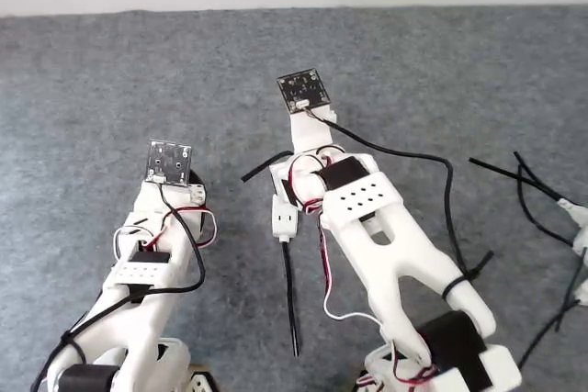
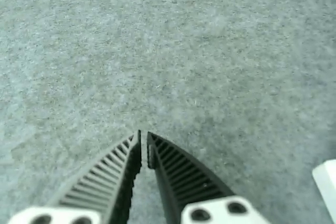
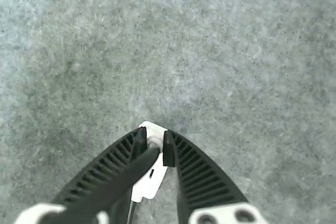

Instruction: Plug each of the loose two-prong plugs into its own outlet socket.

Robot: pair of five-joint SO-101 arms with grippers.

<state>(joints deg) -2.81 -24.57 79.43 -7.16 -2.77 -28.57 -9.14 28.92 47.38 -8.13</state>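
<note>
Plainly the right claw (image 3: 154,136) is clamped on the white plug (image 3: 149,179), its ribbed tips pinching the body's two flat sides just above the grey counter (image 1: 92,89). The left claw (image 2: 144,140) is pressed together on nothing, near the counter. The plug looks light and rigid, smooth plastic that could twist between the tips. Its black cord (image 1: 290,300) sticks up from the tips, off the counter, and will likely tug. It is best held by the flat sides of the body, never by the prongs or cord. More cables (image 1: 542,190) lie well apart at the right.
</note>
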